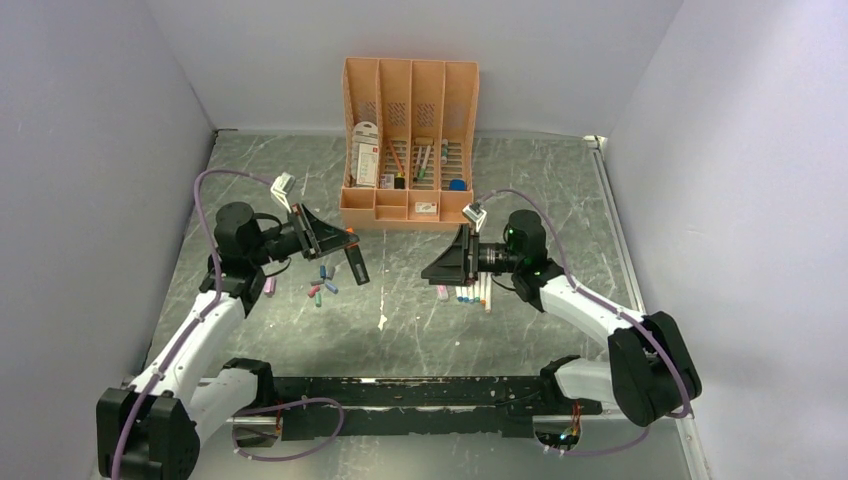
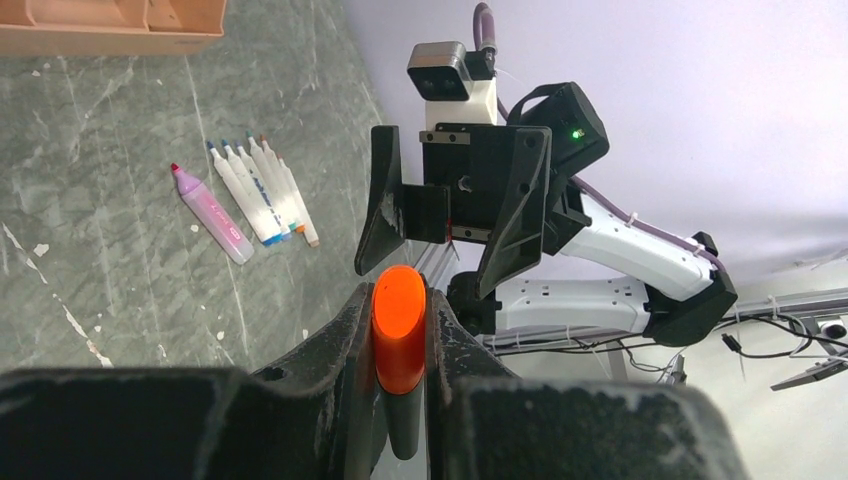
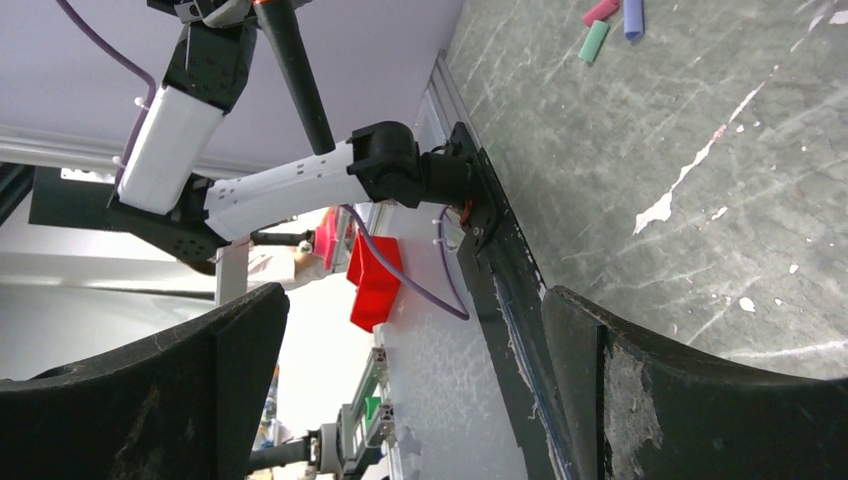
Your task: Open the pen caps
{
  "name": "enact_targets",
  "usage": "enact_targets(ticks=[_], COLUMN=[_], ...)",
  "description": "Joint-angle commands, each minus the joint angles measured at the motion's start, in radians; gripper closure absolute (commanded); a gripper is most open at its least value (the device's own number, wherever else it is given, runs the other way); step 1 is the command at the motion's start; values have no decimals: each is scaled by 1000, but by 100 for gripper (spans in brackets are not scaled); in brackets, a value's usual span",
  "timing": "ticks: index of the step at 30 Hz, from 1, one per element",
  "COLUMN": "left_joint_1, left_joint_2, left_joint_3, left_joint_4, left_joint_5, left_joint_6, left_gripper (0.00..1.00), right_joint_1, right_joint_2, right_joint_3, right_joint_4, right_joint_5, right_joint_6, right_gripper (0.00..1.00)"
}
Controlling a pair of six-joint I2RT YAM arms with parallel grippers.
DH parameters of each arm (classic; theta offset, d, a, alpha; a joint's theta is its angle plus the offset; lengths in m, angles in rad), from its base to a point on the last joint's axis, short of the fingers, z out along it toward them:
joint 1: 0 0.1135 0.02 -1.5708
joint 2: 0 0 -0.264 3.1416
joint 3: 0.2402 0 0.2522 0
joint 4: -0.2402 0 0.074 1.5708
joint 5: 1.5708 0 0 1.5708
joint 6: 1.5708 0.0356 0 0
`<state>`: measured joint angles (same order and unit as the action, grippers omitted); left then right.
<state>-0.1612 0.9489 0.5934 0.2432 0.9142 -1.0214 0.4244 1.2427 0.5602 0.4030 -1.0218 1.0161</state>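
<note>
Between the fingers of the left tool (image 2: pixel 399 300), raised above the worktop (image 1: pixel 560 220) left of centre, sits the chunky orange cap (image 2: pixel 399 322). It is clenched from both sides and joined to its dark marker barrel (image 1: pixel 357 266), which slants from the tool down toward the worktop. Facing it across a gap, the right tool (image 1: pixel 441 268) is held at about the same height, its fingers (image 3: pixel 200 370) spread wide with nothing between them; the two tools are apart, not touching. Loose caps (image 1: pixel 322 286) lie scattered on the worktop below and beside the left tool: blue, pink and green pieces in a small cluster. One further pink piece (image 1: pixel 269 286) lies a little to the left, near the left arm; whether it is a cap cannot be told. Under the right tool, a row of slim white markers (image 2: pixel 262 188) lies side by side with coloured tips bared. A pink highlighter (image 2: pixel 212 214) lies just beside the row, on the side nearer the left arm. Farther back, at the far edge of the worktop, stands the peach desk organizer (image 1: pixel 410 205), its upright compartments holding pens and small packets.
</note>
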Motion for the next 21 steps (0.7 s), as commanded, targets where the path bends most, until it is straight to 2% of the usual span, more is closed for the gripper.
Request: enact_targets(ticks=[1,21], left_joint_1=[-21,-249], left_joint_2=[24,207], left_joint_3=[-2,141], left_joint_4=[54,-45], left_joint_5=[9,-201], left_joint_6=[-8,66], left_gripper=[91,92], right_joint_1=[-30,-71], right_joint_2=[-2,-70], right_joint_3=[-34,-143], right_joint_4=[66,8], right_joint_5=[-46,-73], right_joint_6=[16,-71], right_gripper=[0,1])
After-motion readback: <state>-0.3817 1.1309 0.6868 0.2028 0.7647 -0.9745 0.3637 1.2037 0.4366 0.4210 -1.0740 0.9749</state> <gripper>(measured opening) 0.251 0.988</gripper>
